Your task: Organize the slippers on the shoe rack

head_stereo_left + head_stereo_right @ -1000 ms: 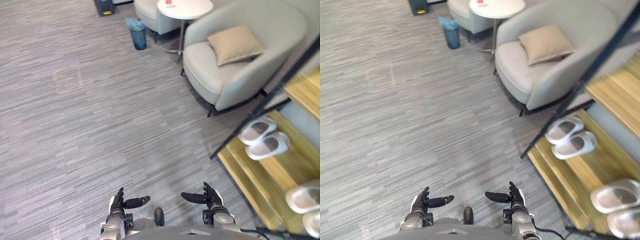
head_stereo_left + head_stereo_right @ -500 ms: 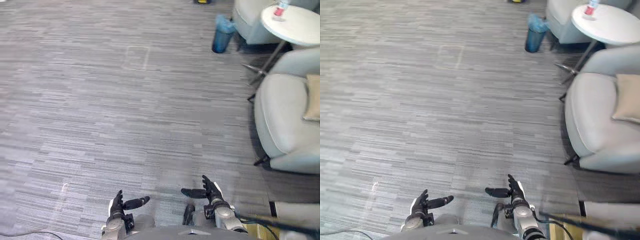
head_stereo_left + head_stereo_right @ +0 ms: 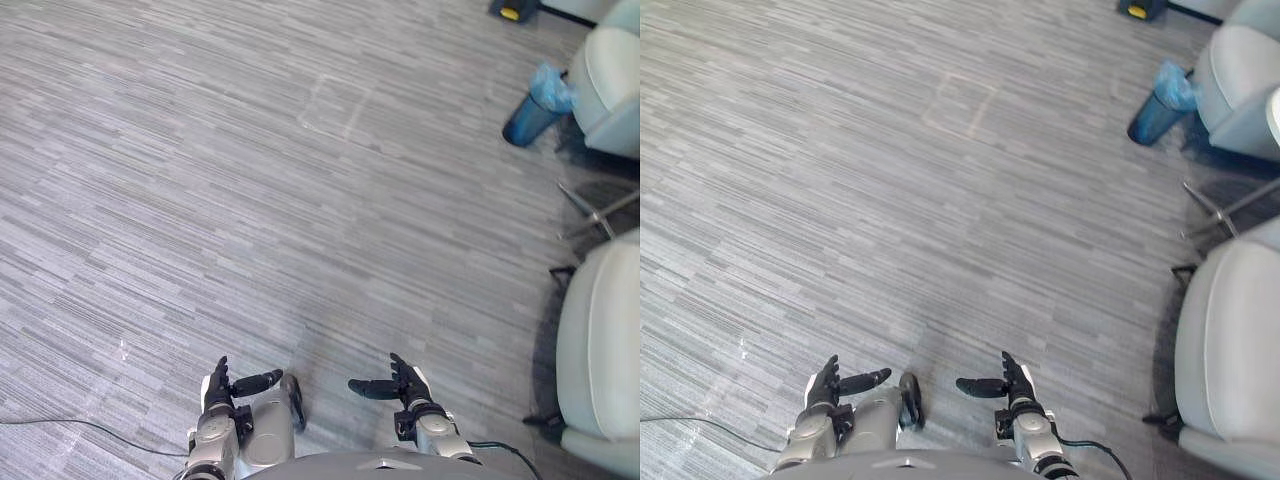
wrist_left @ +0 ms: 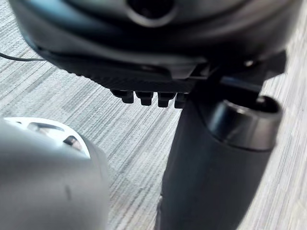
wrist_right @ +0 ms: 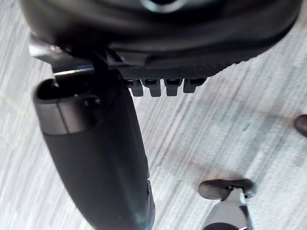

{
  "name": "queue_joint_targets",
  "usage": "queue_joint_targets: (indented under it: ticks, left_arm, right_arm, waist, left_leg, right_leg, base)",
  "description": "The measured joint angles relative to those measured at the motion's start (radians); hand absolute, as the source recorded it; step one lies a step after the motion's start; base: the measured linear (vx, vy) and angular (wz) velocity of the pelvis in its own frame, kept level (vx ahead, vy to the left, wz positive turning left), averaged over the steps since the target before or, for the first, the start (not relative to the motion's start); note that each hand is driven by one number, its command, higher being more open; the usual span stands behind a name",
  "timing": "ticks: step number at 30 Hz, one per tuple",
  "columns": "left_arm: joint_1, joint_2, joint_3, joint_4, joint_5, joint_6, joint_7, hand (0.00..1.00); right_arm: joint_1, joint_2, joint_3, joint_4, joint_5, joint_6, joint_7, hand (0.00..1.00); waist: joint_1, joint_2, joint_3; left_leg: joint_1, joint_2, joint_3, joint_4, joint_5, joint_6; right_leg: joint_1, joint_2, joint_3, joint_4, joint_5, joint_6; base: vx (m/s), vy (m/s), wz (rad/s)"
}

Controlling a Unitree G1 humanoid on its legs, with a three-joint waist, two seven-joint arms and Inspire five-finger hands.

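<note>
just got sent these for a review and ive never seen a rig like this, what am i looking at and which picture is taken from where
This is a two-legged humanoid robot looking down past its own hands. The two wide pictures come from a pair of cameras on its head, set slightly apart, so they show one scene. Low in them are its left hand and right hand: dark, fingers straight, thumbs pointing toward each other, holding nothing. The two close-ups come from a camera on each wrist, looking along that arm's own hand; the big dark shape is the thumb. The surface below is a grey carpet floor. On the robot's right stand a blue bin and a pale armchair.
</note>
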Motion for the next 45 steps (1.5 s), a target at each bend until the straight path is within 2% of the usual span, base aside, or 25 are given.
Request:
queue_joint_targets:
  ticks: [1, 4, 7, 9, 10, 12, 15, 16, 17, 19, 20, 22, 23, 24, 26, 27, 31, 32, 33, 35, 37, 39, 41, 42, 45]
  left_arm:
    - [0.000, 0.004, -0.008, 0.019, 0.015, 0.006, 0.003, 1.00]
    - [0.012, -0.003, -0.011, 0.036, 0.025, 0.009, 0.008, 1.00]
    - [0.008, -0.010, -0.021, 0.046, 0.027, 0.009, 0.007, 1.00]
    - [0.006, -0.012, -0.032, 0.056, 0.039, 0.010, -0.001, 1.00]
    - [0.006, -0.022, -0.033, 0.071, 0.044, 0.012, -0.002, 1.00]
    - [0.003, -0.037, -0.039, 0.068, 0.054, 0.011, -0.011, 1.00]
    - [0.005, -0.054, -0.019, 0.058, 0.054, 0.012, -0.007, 1.00]
    - [0.013, -0.058, 0.007, 0.038, 0.054, 0.012, -0.006, 1.00]
    - [0.028, -0.070, 0.028, 0.009, 0.052, 0.012, -0.006, 1.00]
    - [0.030, -0.065, 0.050, -0.029, 0.052, 0.007, -0.001, 1.00]
    - [0.027, -0.054, 0.050, -0.043, 0.053, 0.001, -0.004, 1.00]
    - [0.016, -0.051, 0.049, -0.051, 0.053, -0.005, -0.004, 1.00]
    - [0.009, -0.048, 0.048, -0.056, 0.053, -0.005, -0.004, 1.00]
    - [0.007, -0.046, 0.043, -0.056, 0.052, -0.006, -0.002, 1.00]
    - [-0.013, -0.022, 0.031, -0.046, 0.053, -0.008, 0.000, 1.00]
    - [-0.016, -0.021, 0.028, -0.044, 0.053, -0.009, 0.001, 1.00]
    - [-0.009, -0.005, 0.009, 0.000, 0.052, 0.010, -0.001, 1.00]
    - [-0.003, 0.000, -0.009, 0.009, 0.054, 0.011, 0.001, 1.00]
    - [0.000, 0.008, -0.033, 0.021, 0.055, 0.017, 0.006, 1.00]
    - [0.005, 0.006, -0.040, 0.024, 0.055, 0.019, 0.007, 1.00]
    - [0.003, 0.005, -0.046, 0.035, 0.055, 0.019, 0.004, 1.00]
    - [0.004, 0.003, -0.046, 0.044, 0.063, 0.019, 0.002, 1.00]
    - [0.017, 0.006, -0.045, 0.051, 0.076, 0.019, -0.003, 1.00]
    - [0.006, -0.017, -0.034, 0.070, 0.077, 0.022, -0.003, 1.00]
    - [-0.001, -0.043, -0.031, 0.071, 0.097, 0.017, -0.007, 1.00]
  right_arm:
    - [-0.004, 0.001, 0.001, -0.003, 0.000, -0.002, 0.003, 1.00]
    - [0.006, 0.000, 0.003, -0.036, 0.002, -0.002, 0.005, 1.00]
    - [0.004, -0.007, 0.003, -0.064, 0.006, -0.019, 0.004, 1.00]
    - [0.001, -0.007, 0.003, -0.075, 0.013, -0.032, 0.004, 1.00]
    - [-0.008, -0.013, 0.002, -0.056, 0.019, -0.028, 0.003, 1.00]
    - [-0.018, -0.020, -0.002, -0.054, 0.021, -0.022, -0.004, 1.00]
    - [0.010, -0.019, -0.015, -0.071, 0.020, -0.007, -0.004, 1.00]
    - [0.027, -0.016, -0.013, -0.094, 0.021, -0.002, -0.005, 1.00]
    - [0.042, -0.012, -0.010, -0.110, 0.022, -0.001, -0.005, 1.00]
    - [0.055, 0.015, -0.013, -0.115, 0.031, 0.004, -0.008, 1.00]
    - [0.053, 0.026, -0.015, -0.115, 0.039, 0.005, -0.008, 1.00]
    - [0.038, 0.026, -0.019, -0.113, 0.039, 0.006, -0.010, 1.00]
    - [0.036, 0.024, -0.020, -0.113, 0.039, 0.006, -0.019, 1.00]
    - [0.039, 0.014, -0.021, -0.102, 0.038, 0.004, -0.024, 1.00]
    - [0.037, 0.024, -0.018, -0.071, 0.038, 0.008, -0.026, 1.00]
    - [0.036, 0.024, -0.018, -0.067, 0.037, 0.008, -0.025, 1.00]
    - [0.028, 0.027, -0.018, -0.042, 0.017, 0.009, -0.023, 1.00]
    - [0.022, 0.027, -0.018, -0.031, 0.008, 0.009, -0.022, 1.00]
    - [0.014, 0.028, -0.014, -0.030, -0.002, 0.011, -0.016, 1.00]
    - [0.010, 0.027, -0.013, -0.038, -0.006, 0.006, -0.014, 1.00]
    - [-0.011, 0.021, 0.000, -0.049, -0.010, -0.005, -0.012, 1.00]
    - [-0.025, 0.018, 0.006, -0.064, -0.010, -0.015, -0.005, 1.00]
    - [-0.012, 0.017, 0.020, -0.058, -0.009, -0.016, -0.005, 1.00]
    - [-0.026, -0.005, 0.027, -0.048, -0.015, -0.020, -0.005, 1.00]
    - [-0.053, -0.008, 0.016, -0.036, -0.020, -0.008, -0.006, 1.00]
  waist:
    - [-0.012, 0.008, 0.004]
    - [-0.050, 0.026, 0.014]
    - [-0.061, 0.029, 0.016]
    - [-0.071, 0.030, 0.018]
    - [-0.065, 0.056, 0.011]
    - [-0.059, 0.068, 0.010]
    - [-0.071, 0.086, 0.006]
    - [-0.065, 0.097, 0.007]
    - [-0.057, 0.105, 0.008]
    - [-0.043, 0.090, 0.008]
    - [-0.026, 0.061, 0.006]
    - [-0.018, 0.052, 0.012]
    - [-0.016, 0.046, 0.015]
    - [-0.007, 0.045, 0.015]
    - [-0.014, -0.007, 0.004]
    - [-0.016, -0.007, 0.004]
    - [-0.017, -0.010, 0.002]
    - [-0.022, 0.003, 0.010]
    - [-0.033, 0.010, 0.014]
    - [-0.051, 0.025, 0.015]
    - [-0.065, 0.036, 0.019]
    - [-0.078, 0.037, 0.021]
    - [-0.081, 0.016, 0.016]
    - [-0.076, 0.051, 0.017]
    - [-0.076, 0.073, 0.014]
  left_leg:
    - [0.080, -0.005, -0.018, -0.050, -0.012, -0.002]
    - [0.239, -0.002, -0.061, -0.171, -0.015, -0.017]
    - [0.296, 0.008, -0.082, -0.212, -0.027, -0.037]
    - [0.345, 0.024, -0.123, -0.253, -0.048, -0.073]
    - [0.393, 0.062, -0.155, -0.275, -0.058, -0.095]
    - [0.388, 0.059, -0.180, -0.245, -0.026, -0.132]
    - [0.264, 0.088, -0.248, 0.135, 0.011, -0.188]
    - [0.170, 0.130, -0.247, 0.358, 0.054, -0.241]
    - [0.106, 0.175, -0.222, 0.519, 0.041, -0.246]
    - [-0.005, 0.230, -0.136, 0.640, -0.012, -0.188]
    - [-0.066, 0.226, -0.068, 0.537, -0.052, -0.160]
    - [-0.134, 0.190, -0.058, 0.354, -0.058, -0.139]
    - [-0.167, 0.159, -0.072, 0.222, -0.027, -0.131]
    - [-0.173, 0.113, -0.103, 0.094, 0.158, -0.108]
    - [-0.145, 0.065, -0.096, 0.075, 0.134, -0.083]
    - [-0.147, 0.065, -0.097, 0.079, 0.126, -0.077]
    - [-0.009, 0.056, -0.052, 0.064, 0.006, -0.063]
    - [0.076, 0.049, -0.031, 0.012, -0.003, -0.056]
    - [0.161, 0.045, -0.024, -0.049, -0.005, -0.053]
    - [0.244, 0.055, -0.022, -0.124, -0.004, -0.055]
    - [0.326, 0.075, -0.013, -0.182, -0.004, -0.056]
    - [0.370, 0.098, -0.013, -0.201, -0.004, -0.056]
    - [0.418, 0.075, -0.020, -0.224, -0.017, -0.087]
    - [0.463, 0.111, -0.041, -0.233, -0.033, -0.121]
    - [0.454, 0.127, -0.095, -0.161, 0.028, -0.140]
  right_leg:
    - [-0.093, 0.014, 0.068, 0.182, -0.092, -0.045]
    - [-0.265, 0.115, 0.104, 0.175, -0.219, -0.079]
    - [-0.376, 0.153, 0.091, -0.001, -0.224, -0.086]
    - [-0.415, 0.190, 0.092, -0.340, -0.072, -0.060]
    - [-0.375, 0.227, 0.090, -0.365, 0.018, -0.124]
    - [-0.400, 0.200, 0.093, -0.249, -0.086, -0.130]
    - [-0.280, 0.195, 0.044, -0.288, -0.174, -0.118]
    - [-0.210, 0.219, 0.034, -0.342, -0.180, -0.120]
    - [-0.154, 0.245, 0.033, -0.385, -0.183, -0.123]
    - [-0.030, 0.268, 0.036, -0.479, -0.186, -0.125]
    - [0.020, 0.257, 0.055, -0.514, -0.182, -0.119]
    - [0.066, 0.236, 0.070, -0.539, -0.182, -0.113]
    - [0.088, 0.218, 0.074, -0.545, -0.189, -0.093]
    - [0.123, 0.205, 0.096, -0.554, -0.203, -0.054]
    - [0.141, 0.160, 0.124, -0.577, -0.169, -0.032]
    - [0.138, 0.160, 0.130, -0.574, -0.157, -0.025]
    - [-0.017, 0.067, 0.214, -0.089, -0.055, 0.039]
    - [-0.105, 0.020, 0.216, 0.133, 0.006, 0.033]
    - [-0.181, 0.006, 0.199, 0.289, -0.055, -0.017]
    - [-0.258, 0.029, 0.167, 0.333, -0.118, -0.046]
    - [-0.372, 0.071, 0.100, 0.211, -0.191, -0.078]
    - [-0.428, 0.136, 0.080, -0.135, -0.163, -0.067]
    - [-0.414, 0.170, 0.092, -0.442, 0.035, -0.076]
    - [-0.394, 0.206, 0.103, -0.431, 0.154, -0.132]
    - [-0.418, 0.214, 0.120, -0.315, 0.013, -0.144]
  base:
    - [0.47, 0.078, 0.29]
    - [0.39, -0.004, 0.46]
    - [0.45, -0.090, 0.40]
    - [0.64, -0.183, 0.65]
    - [0.49, -0.146, 0.47]
    - [0.60, -0.204, 0.37]
    - [0.68, -0.255, 0.51]
    - [0.40, -0.142, 0.27]
    - [0.57, -0.163, 0.13]
    - [0.45, -0.079, -0.12]
    - [0.35, -0.008, -0.32]
    - [0.45, 0.102, -0.39]
    - [0.55, 0.226, -0.43]
    - [0.59, 0.234, -0.30]
    - [0.53, 0.192, 0.10]
    - [0.42, 0.179, 0.20]
    - [0.49, 0.207, -0.22]
    - [0.65, 0.190, -0.39]
    - [0.46, 0.109, -0.27]
    - [0.45, 0.056, -0.03]
    - [0.49, -0.032, 0.06]
    - [0.52, -0.149, 0.24]
    - [0.53, -0.205, 0.26]
    - [0.55, -0.217, -0.13]
    - [0.47, -0.176, -0.14]
